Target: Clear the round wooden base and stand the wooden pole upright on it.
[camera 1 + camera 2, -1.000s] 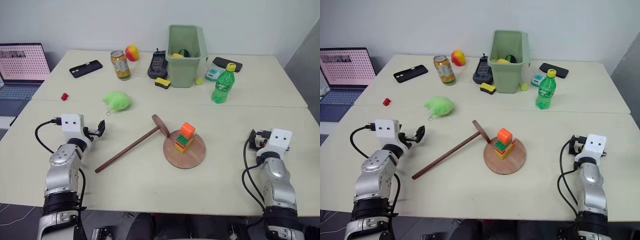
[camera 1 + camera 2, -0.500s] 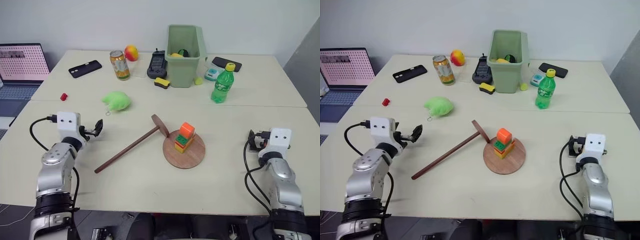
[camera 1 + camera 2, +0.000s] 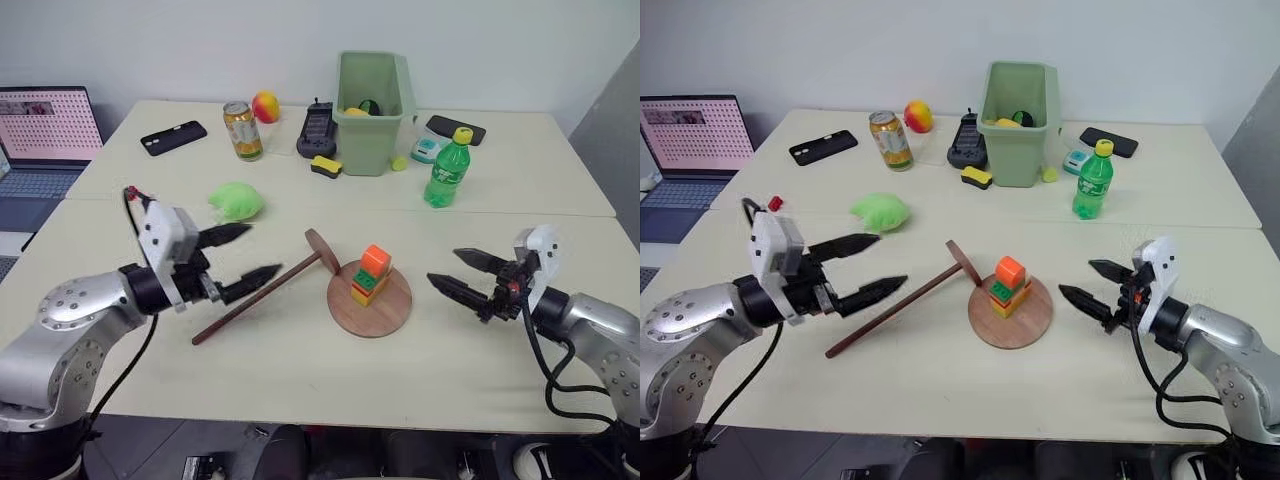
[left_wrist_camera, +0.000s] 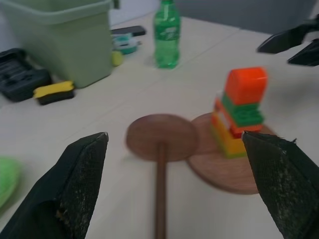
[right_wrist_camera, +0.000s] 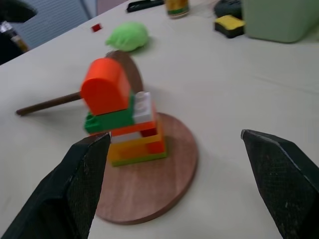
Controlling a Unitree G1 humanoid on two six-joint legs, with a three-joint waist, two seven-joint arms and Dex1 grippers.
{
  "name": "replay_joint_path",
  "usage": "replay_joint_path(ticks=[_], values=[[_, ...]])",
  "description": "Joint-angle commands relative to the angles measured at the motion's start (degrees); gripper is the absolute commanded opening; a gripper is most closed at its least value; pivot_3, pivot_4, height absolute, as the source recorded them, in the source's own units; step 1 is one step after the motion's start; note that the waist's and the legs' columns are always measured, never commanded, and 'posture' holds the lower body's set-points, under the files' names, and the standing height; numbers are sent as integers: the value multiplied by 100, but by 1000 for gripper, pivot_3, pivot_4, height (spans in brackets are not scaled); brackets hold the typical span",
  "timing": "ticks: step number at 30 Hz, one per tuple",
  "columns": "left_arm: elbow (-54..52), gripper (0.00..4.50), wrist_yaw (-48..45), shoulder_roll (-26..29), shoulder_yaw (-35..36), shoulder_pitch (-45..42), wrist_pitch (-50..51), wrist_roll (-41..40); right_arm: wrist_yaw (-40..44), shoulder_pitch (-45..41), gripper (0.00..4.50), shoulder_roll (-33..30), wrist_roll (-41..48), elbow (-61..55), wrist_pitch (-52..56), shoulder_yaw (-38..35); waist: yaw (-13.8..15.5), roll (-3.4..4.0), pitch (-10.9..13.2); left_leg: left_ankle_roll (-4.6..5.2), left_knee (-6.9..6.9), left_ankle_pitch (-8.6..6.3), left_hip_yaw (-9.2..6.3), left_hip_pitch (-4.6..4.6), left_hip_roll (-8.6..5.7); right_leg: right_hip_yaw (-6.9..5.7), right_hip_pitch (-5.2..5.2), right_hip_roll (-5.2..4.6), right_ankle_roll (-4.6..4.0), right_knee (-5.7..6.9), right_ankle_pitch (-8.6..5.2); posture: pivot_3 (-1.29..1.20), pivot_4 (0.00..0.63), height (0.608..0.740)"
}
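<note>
The round wooden base lies flat at the table's middle, and a stack of toy bricks with an orange top stands on it. The wooden pole lies on the table left of the base, its disc end tilted up against the base's rim. My left gripper hovers open over the pole's middle, pointing toward the base. My right gripper hovers open just right of the base, pointing at it. The right wrist view has the brick stack close ahead on the base.
Along the back stand a green bin, a green bottle, a can, a black phone and a yellow sponge. A green soft toy lies behind my left gripper. A laptop sits far left.
Both arms have swung inward and risen from the table's sides, so the grippers now point at the base from left and right. Both stay open. The pole, base and bricks have not moved.
</note>
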Motion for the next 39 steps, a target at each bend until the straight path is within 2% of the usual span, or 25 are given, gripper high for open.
replay_joint_path(ticks=[1, 5, 10, 24, 29, 31, 38, 39], values=[[-621, 4500, -63, 20, -75, 105, 67, -402, -362, -449, 4393, 321, 83, -212, 79, 309, -19, 0, 0, 0, 0, 0, 0, 1, 2, 1, 0, 1, 0, 1, 0, 0, 150, 740], [-796, 4500, -210, 64, 13, 456, 32, -564, -797, -698, 4393, 808, -285, -289, -46, 880, -10, 1, -1, -1, -2, 0, -1, -1, 3, 0, -6, 8, -1, 2, 0, 0, 150, 740], [-831, 4500, -172, 113, 36, 488, -9, -638, -1062, -814, 4393, 1179, -552, -338, -126, 1308, 8, 1, 0, -1, -1, 1, 0, -3, 2, 1, -8, 8, -1, 2, 0, 0, 150, 740], [-1089, 4500, 107, 25, -27, 573, -16, -744, -1037, -991, 4393, 1571, -1235, 101, -516, 1821, -3, 1, 0, -1, -1, 0, 0, -2, 1, 1, -8, 8, -1, 1, 0, 0, 150, 740], [-1124, 4500, 158, 29, -21, 638, -34, -756, -975, -1001, 3578, 1619, -1333, 191, -624, 1848, -3, 1, 0, -1, -1, 0, 0, -2, 0, 1, -8, 8, -1, 1, 0, 0, 150, 740], [-1120, 4500, 174, 30, -23, 642, -49, -758, -949, -997, 3021, 1632, -1362, 200, -642, 1848, -3, 1, 0, -1, -1, 0, 0, -2, 1, 1, -8, 8, -1, 1, 0, 0, 150, 740], [-1044, 4500, 165, 20, -76, 581, -89, -703, -842, -949, 1602, 1613, -1473, 241, -745, 1896, -4, 1, -1, -1, -1, 0, 0, -2, 1, 1, -8, 8, -1, 1, 0, 0, 150, 740], [-1032, 4500, 154, 27, -80, 571, -91, -697, -835, -943, 1531, 1611, -1482, 239, -758, 1899, -4, 1, 0, -1, -1, 0, 0, -2, 1, 1, -8, 8, -1, 1, 0, 0, 150, 740]])
